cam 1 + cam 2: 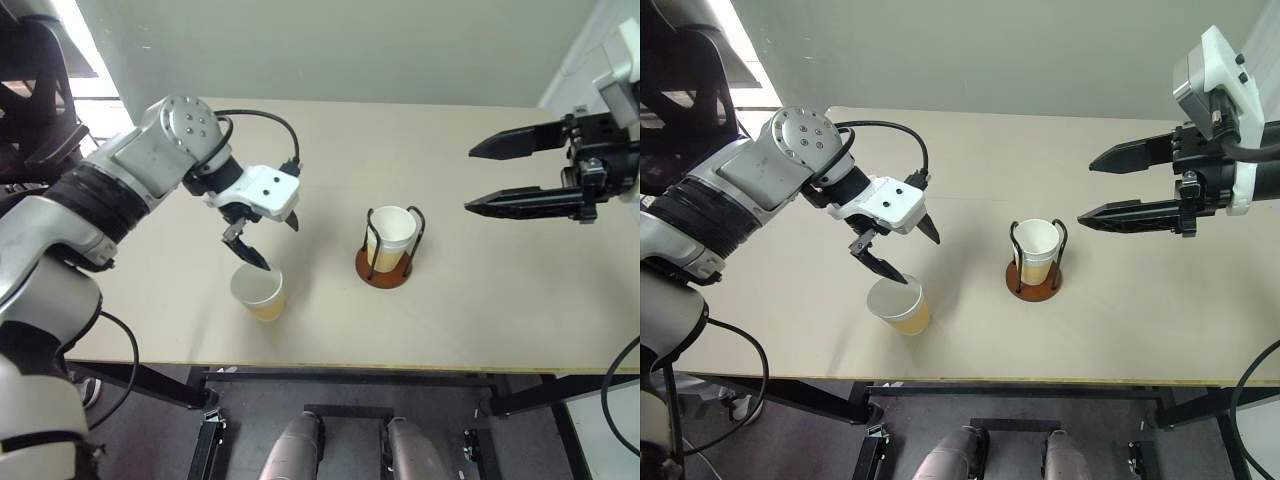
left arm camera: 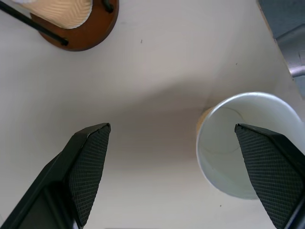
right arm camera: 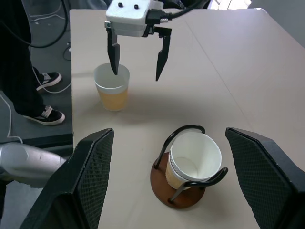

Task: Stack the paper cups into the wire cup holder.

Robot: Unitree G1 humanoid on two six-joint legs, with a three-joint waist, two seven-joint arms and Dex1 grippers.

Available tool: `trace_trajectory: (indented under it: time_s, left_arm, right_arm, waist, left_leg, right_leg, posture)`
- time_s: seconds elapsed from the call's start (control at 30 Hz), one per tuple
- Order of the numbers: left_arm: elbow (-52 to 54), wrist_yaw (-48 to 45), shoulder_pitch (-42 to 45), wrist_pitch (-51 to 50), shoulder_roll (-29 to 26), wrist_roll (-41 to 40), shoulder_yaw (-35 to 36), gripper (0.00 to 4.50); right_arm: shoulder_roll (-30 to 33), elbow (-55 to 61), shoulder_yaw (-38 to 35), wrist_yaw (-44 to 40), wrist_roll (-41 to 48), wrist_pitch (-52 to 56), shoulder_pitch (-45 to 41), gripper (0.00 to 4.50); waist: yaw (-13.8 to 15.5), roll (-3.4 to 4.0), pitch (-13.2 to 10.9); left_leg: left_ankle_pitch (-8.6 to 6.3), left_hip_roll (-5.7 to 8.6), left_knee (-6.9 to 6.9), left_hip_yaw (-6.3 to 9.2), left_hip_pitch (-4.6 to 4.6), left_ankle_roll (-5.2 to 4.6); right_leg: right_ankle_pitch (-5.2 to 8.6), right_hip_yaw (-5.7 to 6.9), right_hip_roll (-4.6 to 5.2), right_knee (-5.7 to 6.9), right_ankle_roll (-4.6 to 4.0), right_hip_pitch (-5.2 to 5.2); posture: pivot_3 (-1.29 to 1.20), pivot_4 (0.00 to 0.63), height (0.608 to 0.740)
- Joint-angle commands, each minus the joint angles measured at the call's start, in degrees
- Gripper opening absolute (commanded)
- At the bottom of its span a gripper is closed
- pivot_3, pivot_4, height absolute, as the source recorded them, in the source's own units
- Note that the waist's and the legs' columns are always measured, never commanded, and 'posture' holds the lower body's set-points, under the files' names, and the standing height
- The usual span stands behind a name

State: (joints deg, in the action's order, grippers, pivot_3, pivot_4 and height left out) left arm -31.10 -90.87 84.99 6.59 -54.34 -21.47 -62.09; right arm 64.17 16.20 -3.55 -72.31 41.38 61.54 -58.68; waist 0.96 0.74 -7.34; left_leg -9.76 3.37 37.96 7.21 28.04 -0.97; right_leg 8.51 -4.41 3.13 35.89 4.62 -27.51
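Note:
One loose paper cup (image 1: 258,292) stands upright near the table's front edge, its white inside showing (image 2: 224,157). My left gripper (image 1: 280,247) hangs open just above it, pointing steeply down. One fingertip (image 3: 114,67) sits over the cup's mouth, and the other is outside the rim on the holder's side. To the right stands the wire cup holder (image 1: 384,272), a reddish-brown disc with black loops. It holds nested paper cups (image 3: 195,150), and two rims show. My right gripper (image 1: 469,180) is open with nothing in it, held high over the table's right side and pointing toward the holder.
The beige table (image 1: 480,300) has bare room between the cup and the holder and behind both. Its front edge runs close to the loose cup. A person's legs and shoes (image 3: 45,114) stand off the table's left side. A black cable (image 1: 265,118) loops over my left wrist.

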Motion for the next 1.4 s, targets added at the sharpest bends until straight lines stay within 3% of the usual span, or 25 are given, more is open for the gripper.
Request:
trace_trajectory:
  time_s: [0.03,0.83,0.97,1.3,1.4]
  left_arm:
    - [1.01,-1.63,-0.28,-0.50,-0.88,-1.08,0.34,4.50]
    - [-0.49,-1.63,-8.17,2.24,1.70,5.89,2.35,4.50]
    - [-2.06,-1.63,-9.37,3.36,3.39,6.21,3.73,3.65]
    - [-6.34,-1.63,-5.51,4.25,5.08,3.45,5.67,0.03]
    - [-6.97,-1.63,-3.41,4.46,4.53,2.38,5.19,0.03]
  right_arm:
    - [-1.82,0.21,-4.88,1.79,4.15,-0.47,-2.60,3.79]
    - [-1.50,-0.69,-7.55,3.59,11.40,-1.03,-0.84,3.79]
    - [-0.88,0.66,-8.65,1.07,9.71,-6.92,3.32,3.83]
    - [1.10,-3.31,-9.74,-4.08,7.52,-15.31,9.33,3.83]
    - [2.05,-5.12,-9.14,-5.86,6.59,-16.70,9.66,3.83]
  waist:
    - [-0.01,0.01,-0.01]
    - [0.13,0.00,0.00]
    - [0.26,-0.01,0.01]
    - [0.27,-0.01,0.01]
    - [0.28,-0.01,0.01]
  left_leg:
    - [0.00,-0.05,0.05,0.07,0.01,0.00]
    - [0.04,0.00,0.10,0.15,0.00,-0.01]
    - [0.05,0.01,0.12,0.13,0.01,-0.02]
    - [0.11,0.02,0.16,0.11,0.00,-0.07]
    - [0.11,0.02,0.16,0.11,0.00,-0.08]
  right_leg:
    - [0.00,-0.07,0.06,0.01,0.01,0.01]
    - [-0.02,-0.04,0.12,0.02,-0.02,0.06]
    - [-0.04,-0.01,0.11,0.02,-0.01,0.08]
    - [-0.14,-0.04,0.11,0.01,0.11,0.12]
    - [-0.15,-0.04,0.11,0.01,0.11,0.13]
  posture:
    - [0.00,0.150,0.740]
    - [0.00,0.150,0.740]
    - [0.00,0.150,0.740]
    - [0.00,0.150,0.740]
    - [0.00,0.150,0.740]
